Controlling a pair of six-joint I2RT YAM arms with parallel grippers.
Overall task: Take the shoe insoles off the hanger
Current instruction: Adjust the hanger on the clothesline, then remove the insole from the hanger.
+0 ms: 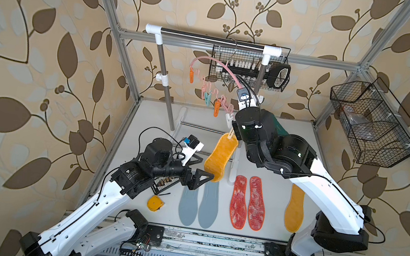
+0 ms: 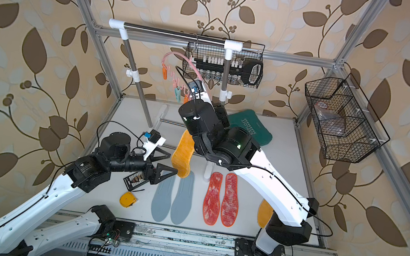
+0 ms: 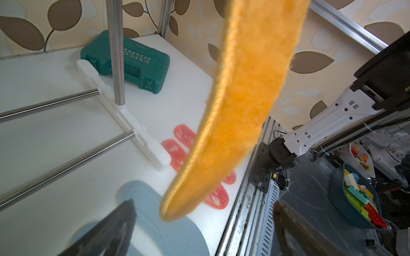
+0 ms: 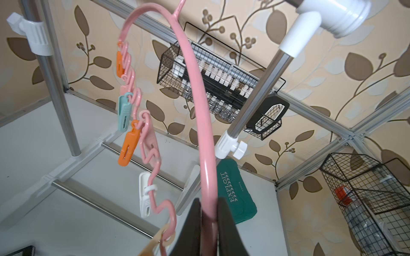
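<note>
Mustard-yellow insole (image 1: pixel 218 160) hangs clipped to the pink hanger (image 4: pixel 199 110).
Your left gripper (image 3: pixel 205 206) spreads wide around its lower tip; your right gripper (image 4: pixel 209 210) pinches the hanger's arc.

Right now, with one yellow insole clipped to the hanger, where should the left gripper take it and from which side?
Take the yellow insole at its free lower end, pinching across the flat faces. It hangs from a clip at its top, where the right gripper grips the hanger. Come from the robot's left: the left gripper stands open at that end.
</note>
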